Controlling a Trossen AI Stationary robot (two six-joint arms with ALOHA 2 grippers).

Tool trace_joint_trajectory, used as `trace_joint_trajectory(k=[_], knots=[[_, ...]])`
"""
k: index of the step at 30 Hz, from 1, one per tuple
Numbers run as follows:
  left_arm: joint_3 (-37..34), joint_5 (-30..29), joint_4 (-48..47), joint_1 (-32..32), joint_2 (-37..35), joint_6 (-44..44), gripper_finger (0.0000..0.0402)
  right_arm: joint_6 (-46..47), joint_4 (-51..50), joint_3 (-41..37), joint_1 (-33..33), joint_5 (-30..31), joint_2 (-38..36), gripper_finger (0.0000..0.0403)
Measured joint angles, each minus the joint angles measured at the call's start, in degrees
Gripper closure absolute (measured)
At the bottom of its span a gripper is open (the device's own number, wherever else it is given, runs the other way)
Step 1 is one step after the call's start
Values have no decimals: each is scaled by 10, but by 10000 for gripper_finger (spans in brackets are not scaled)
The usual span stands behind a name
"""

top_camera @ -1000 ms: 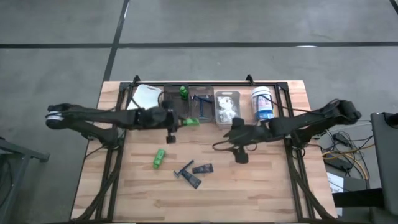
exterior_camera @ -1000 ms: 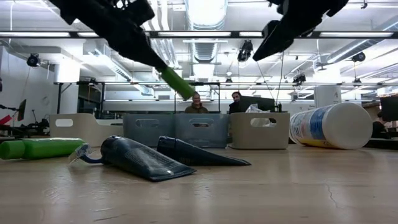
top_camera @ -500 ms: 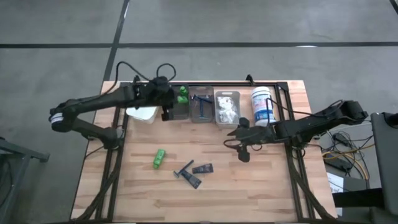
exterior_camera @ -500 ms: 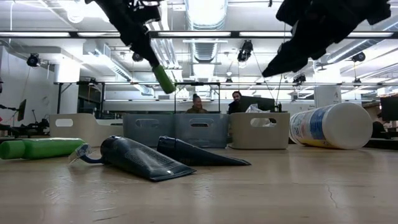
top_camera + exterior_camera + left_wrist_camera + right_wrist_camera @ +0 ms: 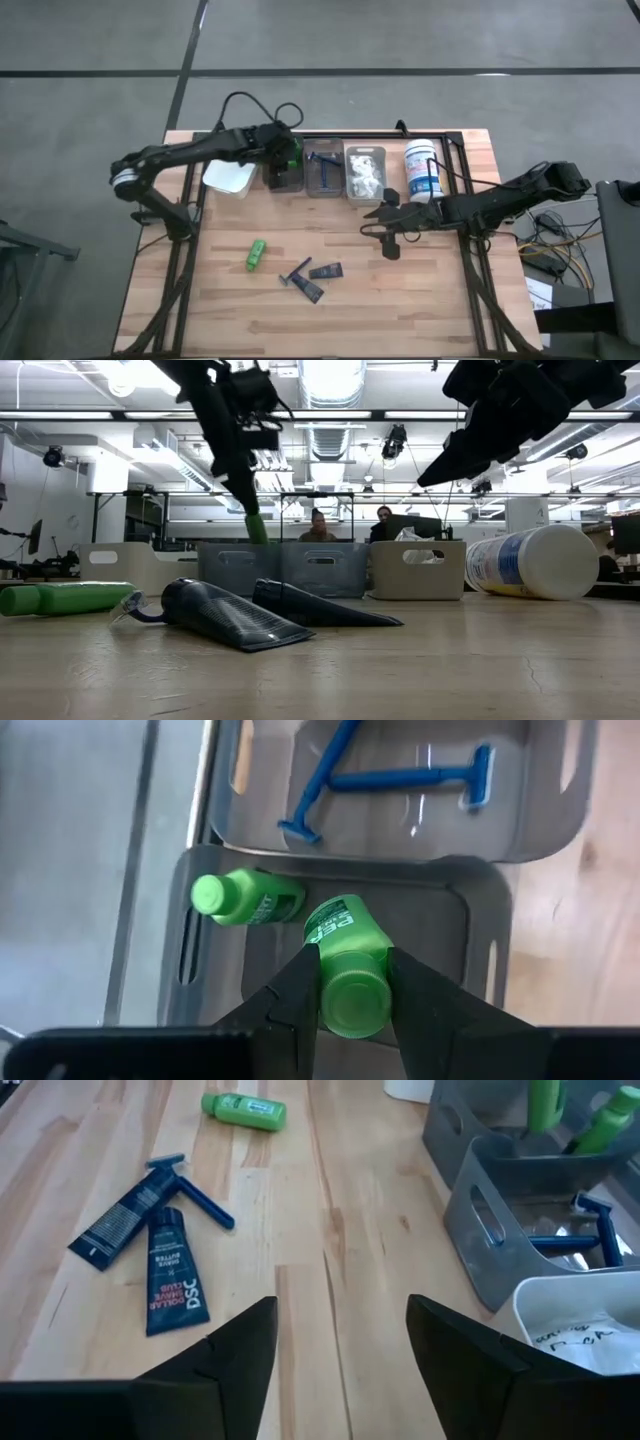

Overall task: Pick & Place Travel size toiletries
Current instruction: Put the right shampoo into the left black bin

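Observation:
A small green bottle (image 5: pixel 345 955) hangs over the dark bin (image 5: pixel 478 955) at the table's far side, with my left gripper (image 5: pixel 283 158) shut on it. A second green bottle (image 5: pixel 245 898) lies inside that bin. A third green bottle (image 5: pixel 256 254) lies on the table, near two dark tubes (image 5: pixel 318 280) and a blue razor (image 5: pixel 192 1196). Blue razors (image 5: pixel 400 780) lie in the clear bin (image 5: pixel 325 172). White packets fill the white bin (image 5: pixel 365 172) right of the clear one. My right gripper (image 5: pixel 386 228) hovers open above the table's middle right, with nothing between its fingers. My left gripper pinches the green bottle's upper half (image 5: pixel 352 990) between its two fingers, one on each side. The fingers slant down from the table's left and lie along the bottle. Its lower end (image 5: pixel 254 530) sticks out past the fingertips, pointing down into the dark bin, clear of its floor.
A big white tub with a blue label (image 5: pixel 423 168) lies right of the bins. A white bin (image 5: pixel 230 178) stands left of the dark bin. Bare wood lies along the table's near edge. People sit in the room beyond the table.
My left gripper has swung from the table's middle toward the far edge and come over the dark bin, tipping steeply down. The green bottle went with it and now points down into the bin. My right gripper has sunk a little.

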Motion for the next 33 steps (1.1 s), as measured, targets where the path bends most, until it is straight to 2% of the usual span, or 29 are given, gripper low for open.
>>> trace_joint_trajectory(k=[6,10,14,33], knots=[[71,1,-73,13,77,3,300,7,2,-3,0,1,0,193],[99,9,-87,18,108,4,300,9,2,-5,0,1,0,198],[102,54,-89,22,121,3,300,9,2,-8,0,1,0,205],[102,64,-59,39,155,16,290,8,28,-16,0,3,0,248]])
